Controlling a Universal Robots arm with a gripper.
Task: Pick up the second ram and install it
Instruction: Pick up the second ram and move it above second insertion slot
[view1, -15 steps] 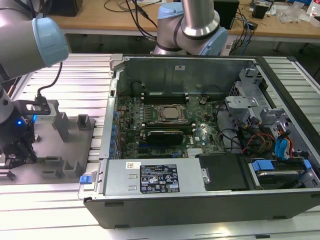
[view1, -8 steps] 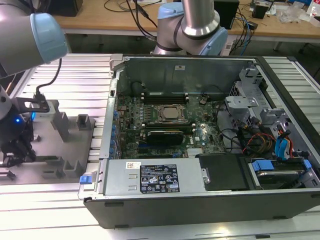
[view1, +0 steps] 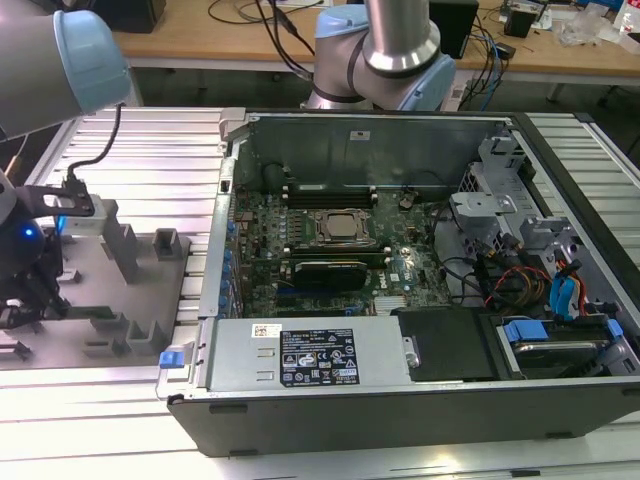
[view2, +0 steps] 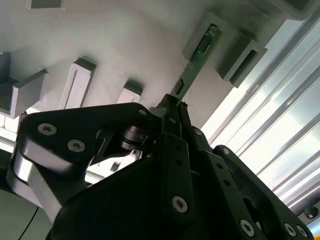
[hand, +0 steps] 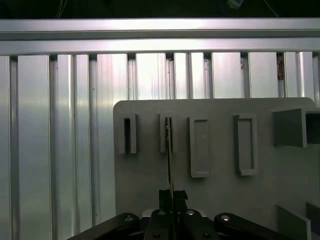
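The black tool (view2: 172, 107) is held directly above the grey plastic block fixture (view2: 125, 40). Its fingers are clamped on the middle of the thin greenish memory stick (view2: 200, 55), whose far end is seated in a fixture slot.

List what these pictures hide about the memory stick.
Gripped middle of the memory stick: second wrist view, covered by the gripper.
Its chips: first wrist view, edge-on.
Whether its far end sits in the grey fixture: both wrist views, unclear.
Free slots in the computer case: exterior view, too small.
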